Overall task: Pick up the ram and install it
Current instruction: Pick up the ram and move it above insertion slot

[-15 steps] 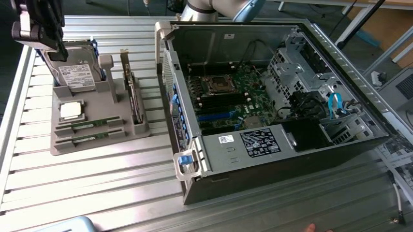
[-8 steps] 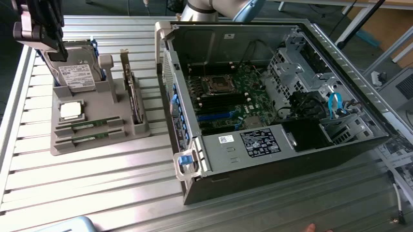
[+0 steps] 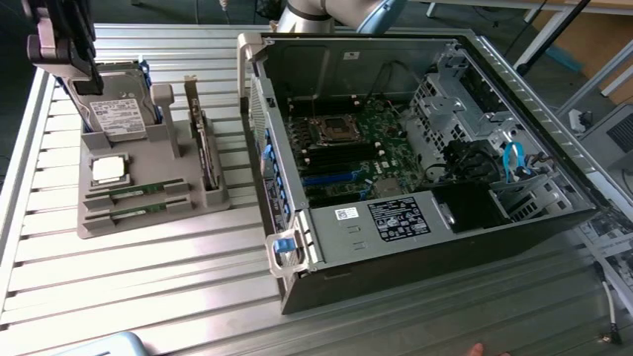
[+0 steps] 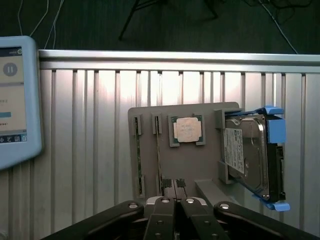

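Two ram sticks (image 3: 133,192) (image 3: 129,213) lie in slots at the near end of a grey holder tray (image 3: 148,226); both are thin, green and narrow. In the wrist view they show edge-on (image 4: 137,160) (image 4: 158,150) beside the silver processor chip (image 4: 187,130). My gripper (image 3: 87,81) hangs high over the tray's far end, above the hard drive (image 3: 118,111) and well away from the ram. The fingers (image 4: 165,212) are pressed together with nothing between them, so the gripper (image 4: 175,200) is shut and empty.
An open computer case (image 3: 416,148) lies at the exterior view's right, its motherboard memory slots (image 3: 342,159) exposed. A green expansion card (image 3: 203,148) stands upright on the tray. A tablet (image 4: 15,100) rests on the slatted metal table (image 3: 148,297). A person's fingertip (image 3: 478,347) shows at the near edge.
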Robot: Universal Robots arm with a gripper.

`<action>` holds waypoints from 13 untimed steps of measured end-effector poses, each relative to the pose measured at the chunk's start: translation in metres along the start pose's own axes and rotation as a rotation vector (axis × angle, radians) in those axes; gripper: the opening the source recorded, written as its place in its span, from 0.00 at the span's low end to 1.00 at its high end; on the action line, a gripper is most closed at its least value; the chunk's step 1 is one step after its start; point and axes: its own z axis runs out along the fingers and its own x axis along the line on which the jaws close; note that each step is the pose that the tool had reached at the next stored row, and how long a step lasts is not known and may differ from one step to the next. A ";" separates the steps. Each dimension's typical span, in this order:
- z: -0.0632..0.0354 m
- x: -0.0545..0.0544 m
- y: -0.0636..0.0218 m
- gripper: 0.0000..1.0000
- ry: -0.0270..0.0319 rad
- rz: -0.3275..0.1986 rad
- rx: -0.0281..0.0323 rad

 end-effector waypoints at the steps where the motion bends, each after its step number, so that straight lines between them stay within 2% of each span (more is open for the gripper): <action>1: 0.0000 0.000 0.0000 0.10 0.0000 0.000 -0.0001; 11: 0.0000 0.000 0.0000 0.10 0.0008 -0.016 -0.0004; 12: -0.0001 0.000 0.0002 0.10 0.0010 -0.016 0.0005; 13: 0.0000 0.000 0.0005 0.10 0.0007 -0.016 0.0039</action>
